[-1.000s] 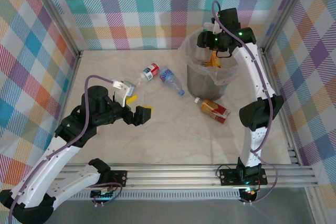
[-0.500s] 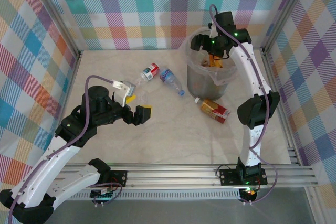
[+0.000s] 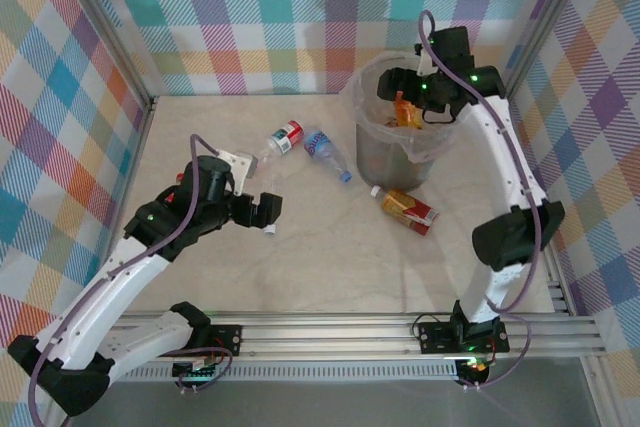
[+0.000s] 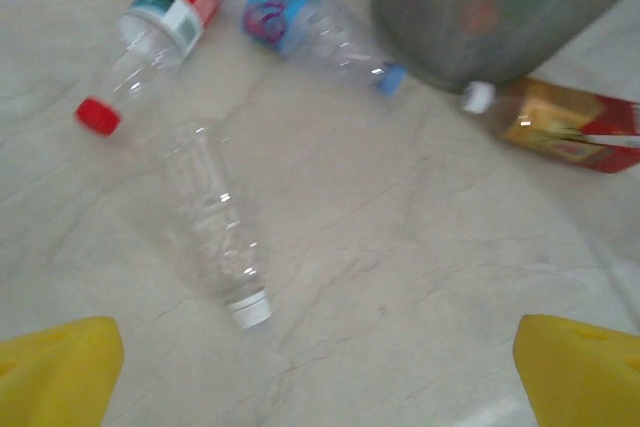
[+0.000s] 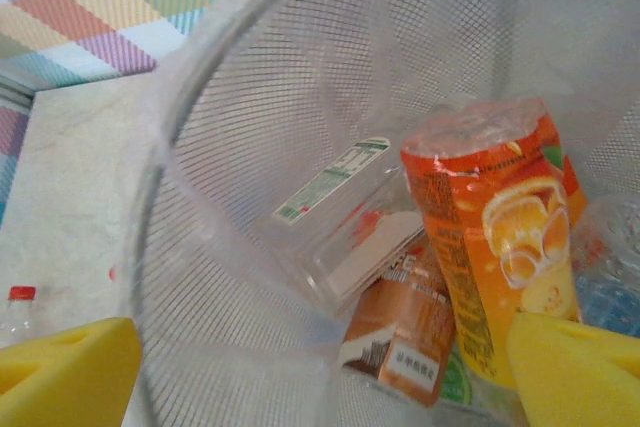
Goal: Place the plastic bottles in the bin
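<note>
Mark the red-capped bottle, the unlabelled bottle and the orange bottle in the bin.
red-capped bottle (image 4: 170, 7), left wrist view, label.
unlabelled bottle (image 4: 215, 232), left wrist view, mid-body.
orange bottle (image 5: 500, 237), right wrist view, label.

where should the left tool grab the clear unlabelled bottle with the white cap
Grip the clear bottle across its waist, coming from above. It lies flat, white cap toward the left tool, so the open tool would likely straddle its round sides.

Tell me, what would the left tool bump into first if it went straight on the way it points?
Most likely the clear bottle with the white cap, lying just ahead of the open left tool. Depth is hard to judge, though.
</note>
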Controlling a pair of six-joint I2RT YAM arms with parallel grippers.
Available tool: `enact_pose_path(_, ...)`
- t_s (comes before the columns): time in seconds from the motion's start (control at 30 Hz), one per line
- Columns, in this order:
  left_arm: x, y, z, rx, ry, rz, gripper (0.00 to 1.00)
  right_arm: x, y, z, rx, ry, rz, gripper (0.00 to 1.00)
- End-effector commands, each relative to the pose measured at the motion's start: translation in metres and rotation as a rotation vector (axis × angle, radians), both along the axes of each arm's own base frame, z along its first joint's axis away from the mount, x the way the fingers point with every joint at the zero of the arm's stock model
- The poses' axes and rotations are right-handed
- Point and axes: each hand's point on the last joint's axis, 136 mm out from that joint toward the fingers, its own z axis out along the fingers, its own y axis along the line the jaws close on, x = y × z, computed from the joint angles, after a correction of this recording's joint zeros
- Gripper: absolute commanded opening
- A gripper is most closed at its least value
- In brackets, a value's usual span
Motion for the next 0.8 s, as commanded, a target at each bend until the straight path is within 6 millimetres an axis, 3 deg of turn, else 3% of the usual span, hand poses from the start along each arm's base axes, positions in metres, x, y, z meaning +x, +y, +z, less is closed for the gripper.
enact_pose_path(0.0,0.012,0.032,-0.004,0.064,0.024,0.168,1.0,-0.017,0.005,0.034,0.03,-0.126,0.075,0.94)
enact_pose_path(0.17,0.03,0.067,-0.029,0.076,0.113,0.32,1.0,-0.053,0.017,0.055,0.101,-0.189,0.175,0.95)
enact_pose_path(0.47,0.054,0.143,-0.072,0.01,0.286,0.605,1.0,-0.112,0.048,0.071,0.222,-0.209,0.349,0.99)
enact_pose_path(0.77,0.055,0.203,-0.118,0.15,0.358,0.76,1.0,-0.182,0.086,0.083,0.464,-0.122,0.682,1.0)
